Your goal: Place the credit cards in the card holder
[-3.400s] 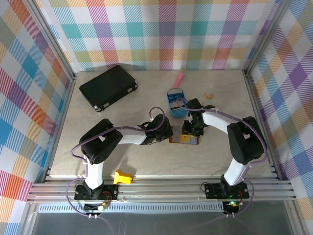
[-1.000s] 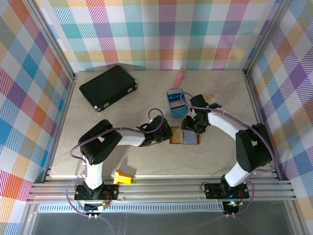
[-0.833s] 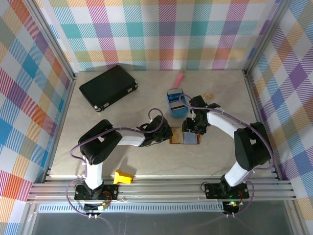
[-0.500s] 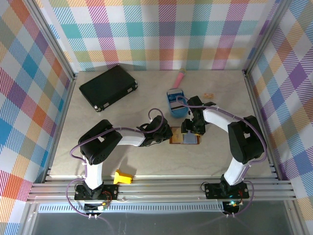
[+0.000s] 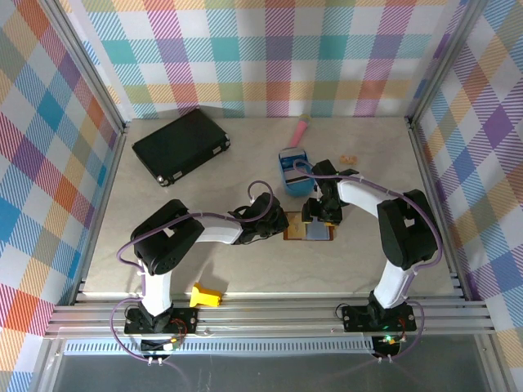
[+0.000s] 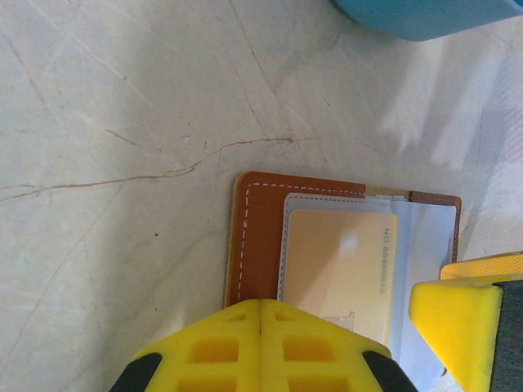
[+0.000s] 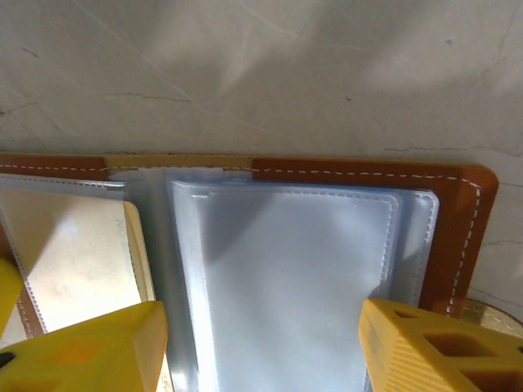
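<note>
The card holder (image 5: 321,233) lies open and flat mid-table, brown leather (image 6: 257,237) round clear grey-blue sleeves (image 7: 294,269). A gold credit card (image 6: 339,269) sits inside its left sleeve, and its edge also shows as the gold card (image 7: 73,253) in the right wrist view. My left gripper (image 5: 280,226) is shut, its joined yellow fingertips (image 6: 260,310) resting on the holder's left leather border. My right gripper (image 5: 315,217) hovers low over the right sleeve, open (image 7: 261,351), with nothing between its fingers. One right finger (image 6: 458,327) appears beside the card.
A large black case (image 5: 181,147) lies at the back left. A blue tray (image 5: 292,170) stands just behind the holder, with a pink-handled tool (image 5: 301,128) beyond it. A small tan block (image 5: 349,158) sits back right, a yellow plastic piece (image 5: 205,295) at the front edge.
My right gripper has shifted slightly left over the holder and its jaws have widened. The left gripper has stayed shut on the holder's left border.
</note>
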`<action>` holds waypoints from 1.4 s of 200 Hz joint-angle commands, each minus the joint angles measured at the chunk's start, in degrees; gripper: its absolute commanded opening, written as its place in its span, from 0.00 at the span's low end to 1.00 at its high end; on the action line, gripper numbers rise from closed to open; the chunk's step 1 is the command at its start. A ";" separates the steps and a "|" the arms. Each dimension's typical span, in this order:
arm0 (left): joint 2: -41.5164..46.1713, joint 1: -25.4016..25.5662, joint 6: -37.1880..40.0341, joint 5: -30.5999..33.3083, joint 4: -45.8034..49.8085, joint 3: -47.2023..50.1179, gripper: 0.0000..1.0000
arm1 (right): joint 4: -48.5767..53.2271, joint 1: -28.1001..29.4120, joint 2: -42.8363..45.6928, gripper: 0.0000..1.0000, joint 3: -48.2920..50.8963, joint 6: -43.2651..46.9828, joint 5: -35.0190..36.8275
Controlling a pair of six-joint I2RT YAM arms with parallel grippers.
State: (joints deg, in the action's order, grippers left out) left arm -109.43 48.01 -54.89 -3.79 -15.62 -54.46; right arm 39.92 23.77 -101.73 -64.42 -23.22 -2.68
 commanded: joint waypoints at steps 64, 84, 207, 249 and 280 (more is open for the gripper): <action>-1.32 1.43 -0.39 -1.48 7.80 2.25 0.00 | -2.14 0.69 -1.86 0.60 0.08 -2.46 -9.51; -1.03 1.40 -0.39 -1.31 7.81 2.42 0.00 | -3.05 0.66 -1.39 0.59 0.04 -3.18 -12.70; -0.43 1.44 -0.63 -0.87 7.51 3.05 0.00 | -8.05 0.66 2.85 0.53 1.80 -8.31 -22.57; 0.29 1.43 -0.34 -0.34 8.21 3.04 0.00 | -8.80 0.66 2.67 0.53 1.82 -8.68 -23.07; 1.47 1.40 1.25 -0.51 6.43 3.34 0.00 | -8.49 0.66 2.70 0.53 1.58 -8.40 -22.93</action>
State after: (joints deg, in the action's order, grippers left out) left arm -108.44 48.38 -54.81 -3.81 -15.03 -53.63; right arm 31.68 24.08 -100.25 -63.11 -31.11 -24.38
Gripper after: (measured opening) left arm 0.049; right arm 0.530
